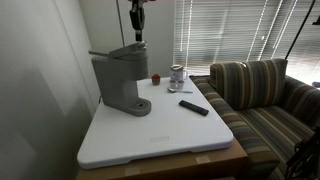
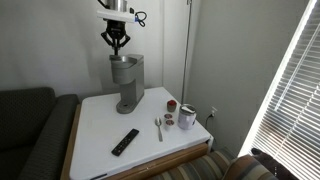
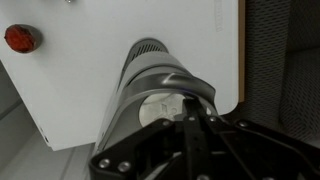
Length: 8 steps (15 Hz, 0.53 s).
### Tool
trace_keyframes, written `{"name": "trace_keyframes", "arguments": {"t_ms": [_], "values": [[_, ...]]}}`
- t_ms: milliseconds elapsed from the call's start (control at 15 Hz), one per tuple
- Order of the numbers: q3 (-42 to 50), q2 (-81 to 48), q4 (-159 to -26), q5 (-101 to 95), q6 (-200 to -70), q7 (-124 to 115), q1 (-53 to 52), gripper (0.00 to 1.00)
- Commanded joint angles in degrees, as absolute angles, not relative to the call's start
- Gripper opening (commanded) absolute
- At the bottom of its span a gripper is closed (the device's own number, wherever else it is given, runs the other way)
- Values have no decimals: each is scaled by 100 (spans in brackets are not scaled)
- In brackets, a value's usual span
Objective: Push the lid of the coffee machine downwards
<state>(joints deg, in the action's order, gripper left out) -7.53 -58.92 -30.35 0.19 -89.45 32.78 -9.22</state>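
Note:
The grey coffee machine (image 1: pixel 120 82) stands at the back of the white table (image 1: pixel 170 135), and it shows in both exterior views (image 2: pixel 127 85). Its lid (image 1: pixel 112 53) sits slightly raised on top, its front edge jutting out. In the wrist view I look straight down on the lid's curved handle (image 3: pixel 172 84) and the round drip base (image 3: pixel 150 50). My gripper (image 2: pixel 117 47) hangs tip-down at the lid (image 2: pixel 122 61), fingers pressed together and holding nothing. It shows the same way in an exterior view (image 1: pixel 138 38) and the wrist view (image 3: pixel 190 120). I cannot tell whether it touches the lid.
A black remote (image 2: pixel 125 141), a spoon (image 2: pixel 158 127), a small red cup (image 2: pixel 171 105) and a jar (image 2: pixel 187 117) lie on the table. A striped couch (image 1: pixel 265 100) stands beside the table. A wall is close behind the machine.

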Motion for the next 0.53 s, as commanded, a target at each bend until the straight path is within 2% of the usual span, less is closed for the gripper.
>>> {"name": "trace_keyframes", "arguments": {"t_ms": [0, 467], "values": [[-722, -5847, -3095, -14, -8812, 3191, -946, 0], [-682, -5823, -3062, -125, -8865, 3132, -1008, 0]]}}
